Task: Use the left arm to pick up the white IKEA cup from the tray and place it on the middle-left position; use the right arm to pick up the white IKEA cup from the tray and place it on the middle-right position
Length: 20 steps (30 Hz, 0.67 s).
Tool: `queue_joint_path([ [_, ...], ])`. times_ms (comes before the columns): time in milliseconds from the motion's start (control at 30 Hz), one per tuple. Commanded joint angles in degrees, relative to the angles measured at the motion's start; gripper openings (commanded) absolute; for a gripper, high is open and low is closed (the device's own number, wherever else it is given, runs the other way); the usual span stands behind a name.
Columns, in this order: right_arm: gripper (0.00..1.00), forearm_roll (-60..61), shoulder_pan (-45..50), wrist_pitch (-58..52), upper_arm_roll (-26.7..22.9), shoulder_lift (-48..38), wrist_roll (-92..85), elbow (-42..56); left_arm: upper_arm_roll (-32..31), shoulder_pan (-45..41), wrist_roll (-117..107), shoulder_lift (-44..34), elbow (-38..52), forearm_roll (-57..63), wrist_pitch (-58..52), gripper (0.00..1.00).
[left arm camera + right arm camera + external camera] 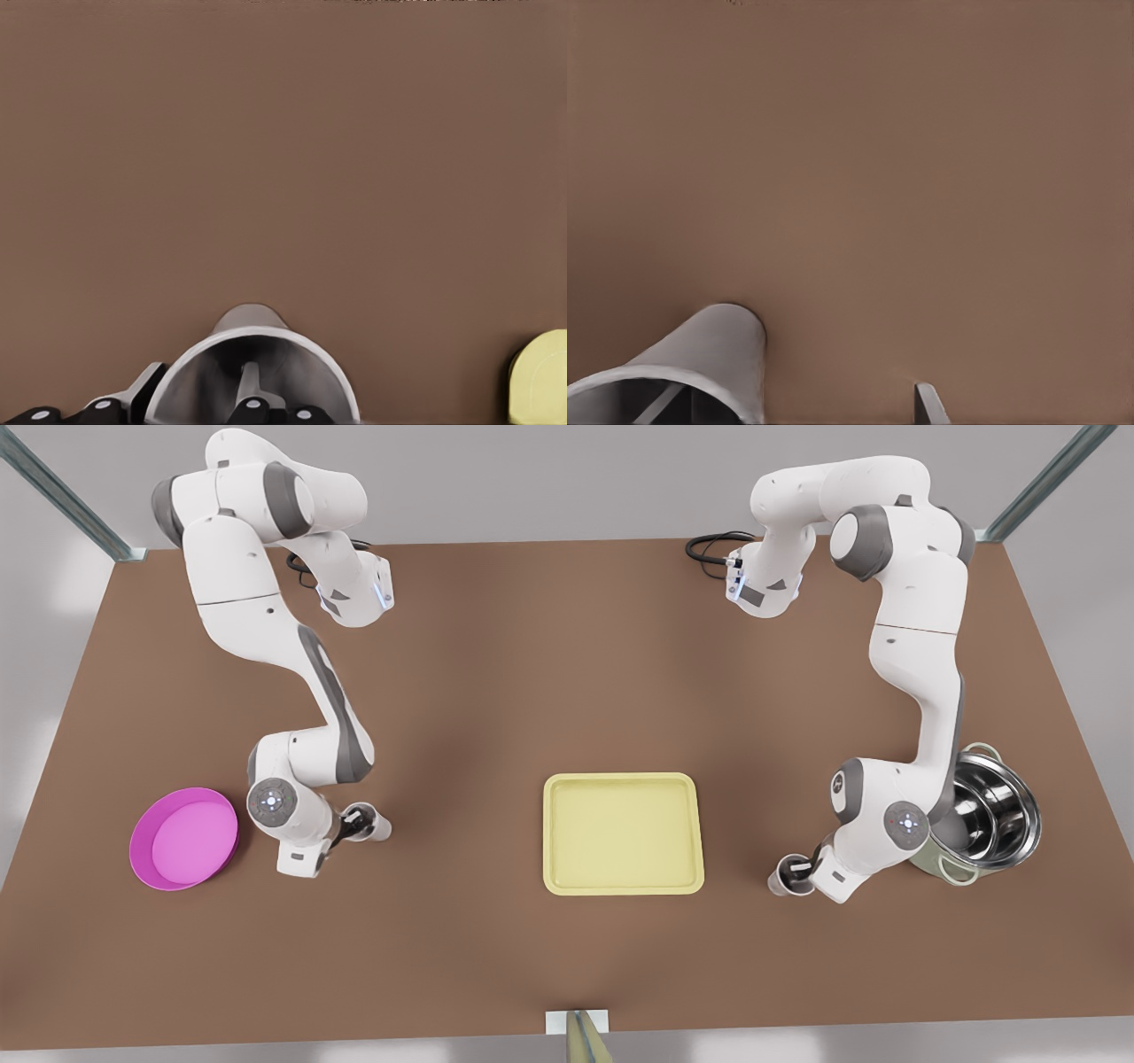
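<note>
While the tray (624,833) lay bare mid-surface in the front view, the left tool (357,821) pinched one cup (370,820) on the front view's left and the right tool (795,872) stood by another cup (788,877); left wrist view: fingers (252,390) astride that cup's (257,367) wall; right wrist view: cup (691,372) beside one finger (929,404), grip unclear, brown surface (921,177) beyond.

text: none legible | labels: none | brands: none | numbers: none | signs: none

White jointed arms (266,611), grey joint covers, black cables (709,549)
</note>
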Motion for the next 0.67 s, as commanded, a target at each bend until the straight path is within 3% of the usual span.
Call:
queue_joint_path([
  [0, 1.0, 1.4, -0.8, -0.4, 0.0, -0.6, -16.0, 0.0, 0.0, 0.0, 7.7, -0.3, 0.6, 2.8, 0.7, 1.0],
  [67, 1.0, 1.7, -2.1, -1.3, 0.0, -1.2, -18.3, 0.0, -0.3, 0.2, 7.5, -3.5, 2.0, 2.8, -7.8, 1.0],
  [200, 1.0, 3.2, -4.5, -6.2, -0.1, -4.0, -20.4, 0.8, -3.2, 0.1, 8.7, -24.1, 5.0, 2.3, -42.6, 1.0],
  [233, 1.0, 3.3, -6.5, -9.1, -0.1, -5.4, -20.4, 1.0, -3.9, 0.1, 7.1, -31.1, 3.2, 1.2, -46.1, 1.0],
  [267, 1.0, 5.9, -7.9, -12.3, 0.0, -6.9, -23.6, 1.6, -3.5, 0.4, 7.1, -39.3, -6.0, -2.0, -43.3, 1.0],
  [300, 1.0, 7.0, -8.4, -15.6, -0.3, -8.4, -25.0, 2.6, -3.9, 0.1, 5.6, -42.4, -10.0, -2.8, -39.5, 1.0],
  [367, 1.0, 7.2, -8.7, -21.6, -0.1, -13.5, -16.7, 3.6, -3.9, -0.1, 3.4, -38.5, -5.8, -2.9, -39.1, 1.0],
  [467, 1.0, 6.3, -8.2, -39.0, 0.6, -14.7, 7.2, 16.6, -4.0, -0.2, 3.3, -38.1, -5.8, -2.9, -39.2, 1.0],
  [567, 1.0, 3.8, -8.1, -48.5, 0.5, -15.0, 12.3, 24.4, -3.9, 0.0, 3.0, -37.8, -5.8, -3.9, -39.2, 1.0],
  [633, 1.0, 4.0, -8.3, -50.4, 0.1, -18.4, 12.3, 24.1, -3.9, 0.1, 2.5, -37.8, -5.8, -4.0, -39.2, 1.0],
])
